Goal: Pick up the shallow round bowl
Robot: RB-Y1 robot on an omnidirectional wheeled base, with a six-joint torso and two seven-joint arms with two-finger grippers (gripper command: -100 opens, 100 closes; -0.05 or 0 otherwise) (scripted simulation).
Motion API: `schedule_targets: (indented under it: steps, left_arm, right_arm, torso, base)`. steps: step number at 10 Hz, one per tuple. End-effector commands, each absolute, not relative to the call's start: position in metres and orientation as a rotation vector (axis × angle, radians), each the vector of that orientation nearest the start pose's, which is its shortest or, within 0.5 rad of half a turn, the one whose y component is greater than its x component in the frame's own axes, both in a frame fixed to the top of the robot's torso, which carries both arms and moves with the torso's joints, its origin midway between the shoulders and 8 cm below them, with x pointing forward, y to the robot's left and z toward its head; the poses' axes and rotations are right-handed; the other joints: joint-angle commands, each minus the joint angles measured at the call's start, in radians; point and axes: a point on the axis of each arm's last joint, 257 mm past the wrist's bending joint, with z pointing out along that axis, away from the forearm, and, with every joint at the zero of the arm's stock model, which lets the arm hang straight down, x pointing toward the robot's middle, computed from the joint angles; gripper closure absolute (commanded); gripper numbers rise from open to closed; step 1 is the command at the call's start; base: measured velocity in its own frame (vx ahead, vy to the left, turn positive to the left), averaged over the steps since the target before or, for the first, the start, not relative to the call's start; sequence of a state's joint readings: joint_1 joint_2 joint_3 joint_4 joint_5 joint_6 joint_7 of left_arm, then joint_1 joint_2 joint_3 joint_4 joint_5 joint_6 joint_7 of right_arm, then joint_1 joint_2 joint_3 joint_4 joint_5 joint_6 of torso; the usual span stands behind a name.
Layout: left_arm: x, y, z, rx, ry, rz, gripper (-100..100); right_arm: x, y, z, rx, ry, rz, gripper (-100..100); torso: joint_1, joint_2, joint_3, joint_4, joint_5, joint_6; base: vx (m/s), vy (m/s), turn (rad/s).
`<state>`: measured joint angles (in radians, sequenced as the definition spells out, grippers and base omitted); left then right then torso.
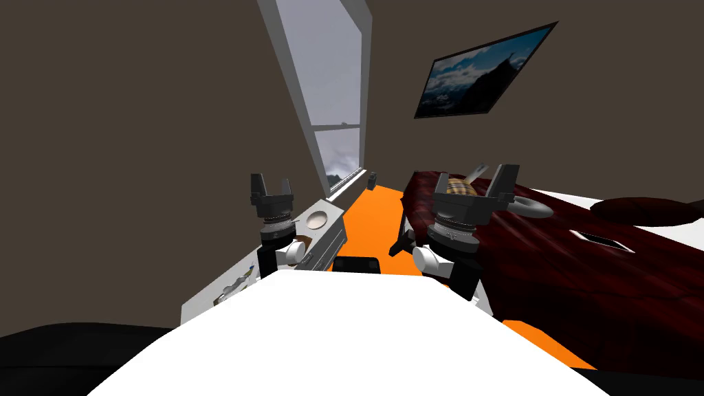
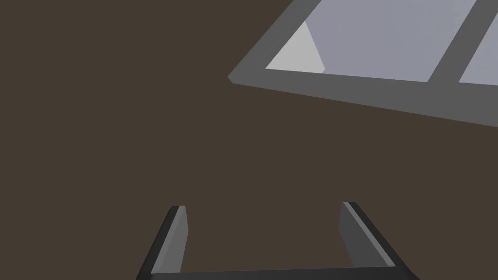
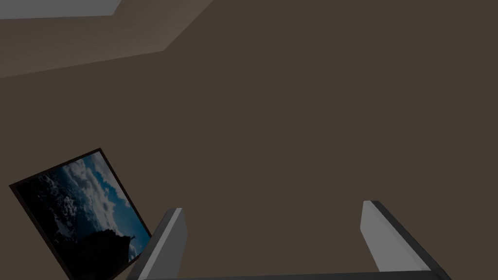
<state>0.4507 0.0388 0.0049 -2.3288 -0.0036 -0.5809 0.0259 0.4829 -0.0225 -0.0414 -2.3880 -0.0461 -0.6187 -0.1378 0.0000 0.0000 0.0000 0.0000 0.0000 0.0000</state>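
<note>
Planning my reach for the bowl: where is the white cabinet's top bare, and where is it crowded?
Bare: the cabinet top around the shallow round bowl. Crowded: its near end, where small items lie. The stretch between is hidden behind the open left pincer and its wrist.

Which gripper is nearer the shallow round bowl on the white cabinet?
Left. The left gripper is open, close beside the shallow round bowl; the right gripper, also open, is over the dark red bed, across the orange floor.

A shallow round bowl (image 1: pixel 317 220) sits on the pale grey tabletop (image 1: pixel 330 237). Across the orange floor (image 1: pixel 375 213), a grey ring (image 1: pixel 533 206) lies on the dark red bed (image 1: pixel 550 275).
</note>
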Motion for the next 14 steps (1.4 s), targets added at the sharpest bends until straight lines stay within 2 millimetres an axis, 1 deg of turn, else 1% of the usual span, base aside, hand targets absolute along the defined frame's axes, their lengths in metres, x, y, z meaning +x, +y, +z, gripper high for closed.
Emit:
schedule_targets:
  steps: [1, 3, 6, 7, 8, 10, 11, 12, 13, 14]
  left_arm:
    - [0.328, 0.265, 0.069, -0.515, 0.547, -1.383, -100]
    - [0.338, 0.266, 0.060, -0.550, 0.585, -1.390, -100]
    - [0.358, 0.270, 0.042, -0.625, 0.657, -1.405, -100]
    - [0.360, 0.270, 0.039, -0.635, 0.665, -1.402, -100]
    - [0.369, 0.272, 0.030, -0.670, 0.699, -1.405, -100]
    - [0.378, 0.273, 0.020, -0.708, 0.735, -1.406, -100]
    - [0.386, 0.275, 0.011, -0.740, 0.766, -1.409, -100]
    - [0.387, 0.275, 0.009, -0.750, 0.774, -1.406, -100]
    - [0.395, 0.276, -0.001, -0.783, 0.806, -1.408, -100]
    - [0.397, 0.277, -0.004, -0.794, 0.816, -1.404, -100]
  right_arm:
    - [0.294, -0.281, 0.096, 0.501, 0.408, 1.481, 0]
    - [0.294, -0.281, 0.096, 0.501, 0.408, 1.481, 0]
    - [0.294, -0.281, 0.096, 0.501, 0.408, 1.481, 0]
    - [0.294, -0.281, 0.096, 0.501, 0.408, 1.481, 0]
    - [0.294, -0.281, 0.096, 0.501, 0.408, 1.481, 0]
    - [0.294, -0.281, 0.096, 0.501, 0.408, 1.481, 0]
    - [0.294, -0.281, 0.096, 0.501, 0.408, 1.481, 0]
    - [0.294, -0.281, 0.096, 0.501, 0.408, 1.481, 0]
    - [0.294, -0.281, 0.096, 0.501, 0.408, 1.481, 0]
    - [0.294, -0.281, 0.096, 0.501, 0.408, 1.481, 0]
  torso:
    - [0.000, 0.000, 0.000, 0.000, 0.000, 0.000]
    - [-0.004, 0.002, 0.001, 0.000, -0.001, 0.000]
    - [-0.005, 0.001, 0.000, 0.000, -0.001, 0.000]
    - [-0.004, 0.001, 0.000, 0.000, -0.001, 0.000]
    - [-0.003, 0.001, 0.000, 0.000, -0.001, 0.000]
    - [-0.002, 0.000, 0.000, 0.000, -0.001, 0.000]
    - [-0.002, 0.000, 0.000, 0.000, -0.001, 0.000]
    - [-0.002, 0.000, 0.000, 0.000, -0.001, 0.000]
    - [-0.002, 0.000, 0.000, 0.000, -0.001, 0.000]
    - [-0.002, 0.000, 0.000, 0.000, 0.000, 0.000]
  base:
    - [-0.018, -0.042, 0.016]
    - [-0.029, -0.071, 0.030]
    - [-0.014, -0.073, 0.043]
    - [-0.013, -0.032, 0.016]
    - [-0.007, -0.025, 0.030]
    - [-0.004, -0.039, 0.038]
    - [0.000, -0.039, 0.041]
    - [0.000, -0.031, 0.024]
    - [0.000, -0.028, 0.045]
    - [0.001, -0.022, 0.022]
